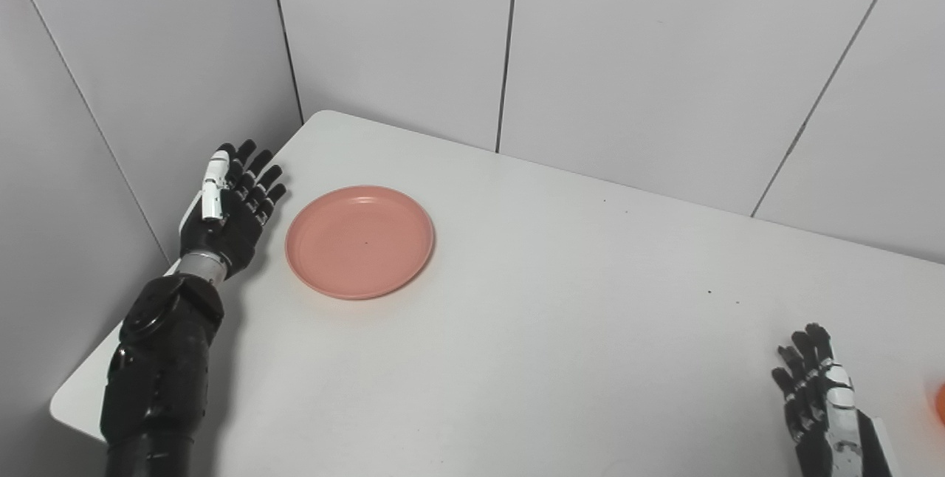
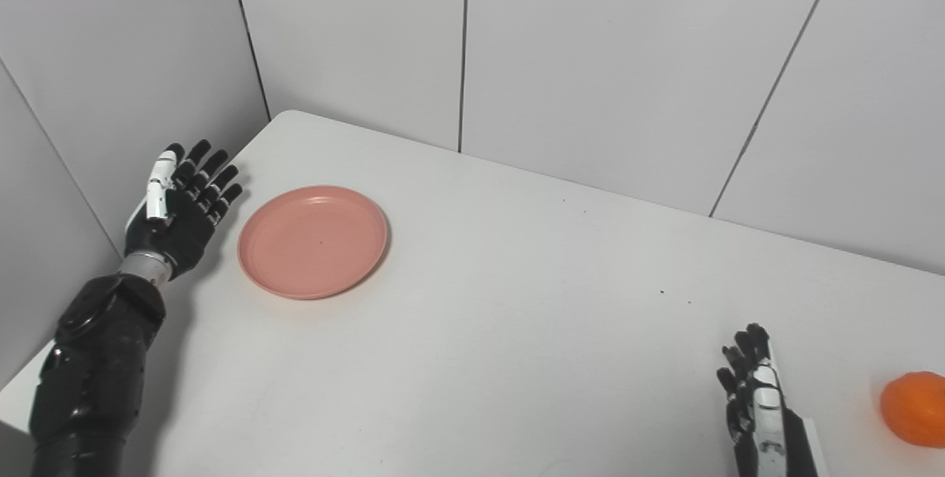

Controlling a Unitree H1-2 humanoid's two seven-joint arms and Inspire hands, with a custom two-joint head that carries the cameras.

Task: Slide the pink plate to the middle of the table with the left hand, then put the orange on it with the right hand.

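The pink plate (image 1: 359, 241) lies flat on the white table's far left part. My left hand (image 1: 230, 205) is open, palm facing the plate, just left of its rim with a small gap. The orange (image 2: 914, 408) sits on the table at the near right edge; in the left eye view only a sliver shows (image 1: 940, 403). My right hand (image 2: 757, 399) is open and empty, fingers pointing up, left of the orange and apart from it.
The white table (image 1: 561, 314) stands in a corner of grey panelled walls (image 1: 605, 49). Its left edge runs close behind my left hand. A few dark specks mark the tabletop.
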